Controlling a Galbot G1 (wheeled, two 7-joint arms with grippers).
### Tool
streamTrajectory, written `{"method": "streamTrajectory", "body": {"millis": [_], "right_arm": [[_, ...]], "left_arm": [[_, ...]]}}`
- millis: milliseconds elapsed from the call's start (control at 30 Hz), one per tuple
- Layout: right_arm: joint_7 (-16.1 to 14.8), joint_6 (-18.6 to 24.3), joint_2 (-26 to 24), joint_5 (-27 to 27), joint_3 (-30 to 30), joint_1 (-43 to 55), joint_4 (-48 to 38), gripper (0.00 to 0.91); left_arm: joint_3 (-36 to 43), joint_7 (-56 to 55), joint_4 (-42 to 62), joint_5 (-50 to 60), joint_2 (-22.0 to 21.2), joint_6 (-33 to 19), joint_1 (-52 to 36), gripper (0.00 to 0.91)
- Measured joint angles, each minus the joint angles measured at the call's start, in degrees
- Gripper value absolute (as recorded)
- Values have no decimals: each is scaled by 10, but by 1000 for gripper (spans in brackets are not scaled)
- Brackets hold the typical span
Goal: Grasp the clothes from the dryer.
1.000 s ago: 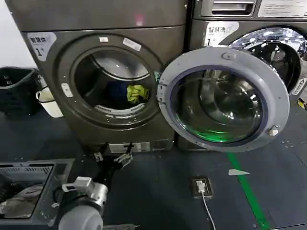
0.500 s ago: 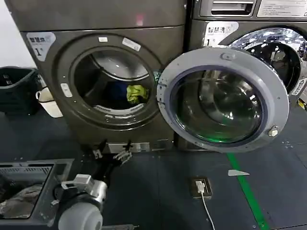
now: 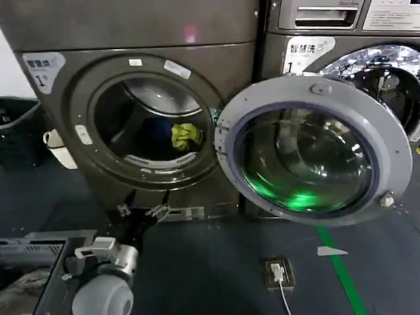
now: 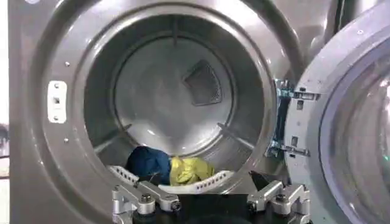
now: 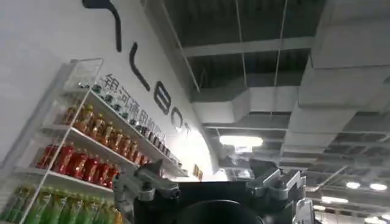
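In the head view, the dryer [image 3: 141, 111] stood with its glass door [image 3: 314, 149] swung fully open to the robot's right, hinged at the porthole's right edge. The clothes [image 3: 177, 136] lay on the drum floor just behind the porthole lip, the yellow-green piece to the right of the dark blue piece and touching it. Your left gripper [image 3: 139, 211] sat low in front of the machine, below the porthole and well short of the opening, with its jaws released and nothing between them. A power socket [image 3: 277, 271] with a white cable lay on the floor to the right, clear of the arm. In the left wrist view, the left gripper [image 4: 210, 201] pointed straight into the drum, its fingertips [image 4: 159, 201] spread apart, and the clothes [image 4: 172, 169] rested just beyond them against the perforated white lip. In the right wrist view, the right gripper [image 5: 207, 185] pointed up toward the ceiling and a shelf of bottles [image 5: 79, 158], jaws released and empty, parked away from the work. The step in hand was judged to be the approach. The next move called for you to raise the left gripper over the lip, advance into the drum, and clench on the bundle.
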Motion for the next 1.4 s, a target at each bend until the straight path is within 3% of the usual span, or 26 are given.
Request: {"method": "streamTrajectory", "body": {"millis": [1400], "right_arm": [[-4,8,1,0,4,-1,-4,907]], "left_arm": [[1,1,8,-6,2,4,-16,907]]}}
